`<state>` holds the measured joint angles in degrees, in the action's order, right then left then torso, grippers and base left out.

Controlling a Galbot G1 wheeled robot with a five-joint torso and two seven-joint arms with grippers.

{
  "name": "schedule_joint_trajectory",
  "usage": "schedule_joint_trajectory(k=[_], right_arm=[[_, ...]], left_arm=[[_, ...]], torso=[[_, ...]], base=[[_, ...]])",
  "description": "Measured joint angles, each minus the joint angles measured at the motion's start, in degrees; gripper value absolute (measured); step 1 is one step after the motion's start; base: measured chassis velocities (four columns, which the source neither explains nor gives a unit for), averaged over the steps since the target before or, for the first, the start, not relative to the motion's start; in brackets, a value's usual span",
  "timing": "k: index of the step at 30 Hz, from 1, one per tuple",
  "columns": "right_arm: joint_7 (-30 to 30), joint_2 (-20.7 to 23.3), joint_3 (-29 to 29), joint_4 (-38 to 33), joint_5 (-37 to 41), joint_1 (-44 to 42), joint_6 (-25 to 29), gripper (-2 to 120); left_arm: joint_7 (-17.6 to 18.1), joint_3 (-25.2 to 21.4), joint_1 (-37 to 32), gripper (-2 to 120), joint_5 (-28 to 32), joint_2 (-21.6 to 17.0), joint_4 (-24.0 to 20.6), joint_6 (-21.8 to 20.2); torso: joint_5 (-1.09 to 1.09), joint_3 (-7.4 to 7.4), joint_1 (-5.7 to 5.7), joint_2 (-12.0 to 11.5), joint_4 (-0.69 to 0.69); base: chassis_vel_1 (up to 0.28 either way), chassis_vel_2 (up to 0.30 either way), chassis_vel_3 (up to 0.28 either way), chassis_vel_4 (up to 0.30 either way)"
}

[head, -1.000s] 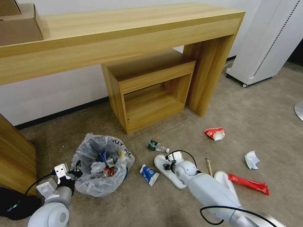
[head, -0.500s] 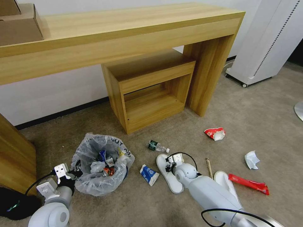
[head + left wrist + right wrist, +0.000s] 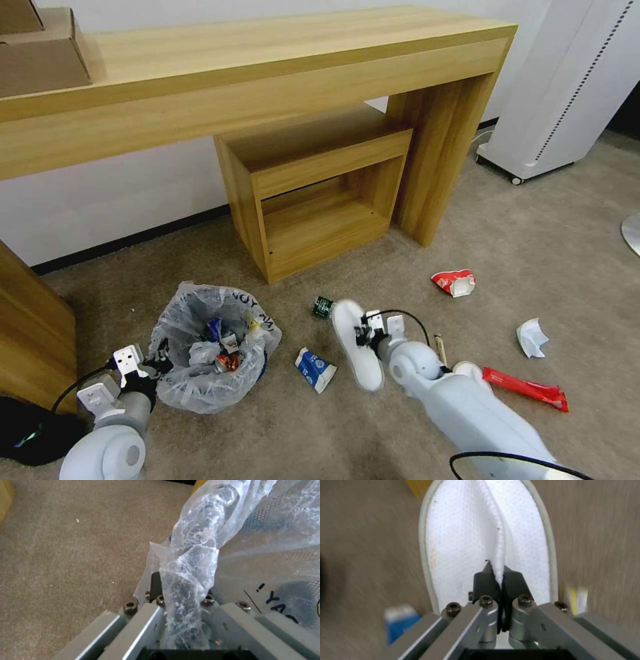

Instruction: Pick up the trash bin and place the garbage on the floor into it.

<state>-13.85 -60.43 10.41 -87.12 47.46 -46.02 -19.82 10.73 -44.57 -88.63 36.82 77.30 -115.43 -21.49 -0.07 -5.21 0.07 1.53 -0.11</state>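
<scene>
Litter dots our beige carpet floor [image 3: 547, 267]. At left, our left gripper [image 3: 181, 600] clamps the rim of the small blue trash bin lined with clear wrinkled plastic [image 3: 210, 347], which stands just beside it. Right of a blue-white paper scrap [image 3: 315, 369], our right gripper [image 3: 500, 576] pinches a white fabric slipper's [image 3: 463, 542] upper fold, its toe raised. That thin pinch could slip, dropping the slipper short of the bin.

White slipper [image 3: 355, 347] pinched, lined bin [image 3: 207, 347] upright
</scene>
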Motion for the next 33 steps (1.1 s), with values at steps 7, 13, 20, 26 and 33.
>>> schedule_joint_trajectory(k=[7,13,20,26,33], right_arm=[[9.0,2.8,-0.9,-9.7,-2.3,3.6,12.5,0],[16.8,3.1,0.4,-13.5,-1.4,7.4,20.7,0],[26.7,1.4,3.9,-16.5,1.0,12.3,27.8,0],[33.3,-0.9,10.0,-12.7,0.1,16.4,32.5,0],[35.6,-3.6,14.8,-9.9,-2.0,17.8,33.7,0]], left_arm=[[0.0,0.0,-0.3,1,0.0,0.1,-0.8,-0.2],[0.1,0.2,-0.4,1,0.0,0.3,-1.7,-0.8],[0.5,0.3,-0.4,1,0.2,0.5,-2.9,-1.5],[0.9,0.5,-0.4,1,0.9,1.0,-4.2,-2.5],[1.1,0.6,-1.2,1,1.4,1.4,-5.6,-3.5]], torso=[[0.00,0.00,0.00,0.0,0.02],[-0.01,0.00,0.00,0.0,0.02],[-0.02,0.00,0.00,0.0,0.01],[-0.02,0.00,0.00,0.0,0.01],[-0.02,0.00,0.00,0.0,0.01]], base=[[0.000,0.000,0.000,0.000],[0.000,0.000,0.000,0.000],[0.000,0.000,0.000,0.000],[0.000,0.000,0.000,0.000],[0.000,0.000,0.000,0.000]])
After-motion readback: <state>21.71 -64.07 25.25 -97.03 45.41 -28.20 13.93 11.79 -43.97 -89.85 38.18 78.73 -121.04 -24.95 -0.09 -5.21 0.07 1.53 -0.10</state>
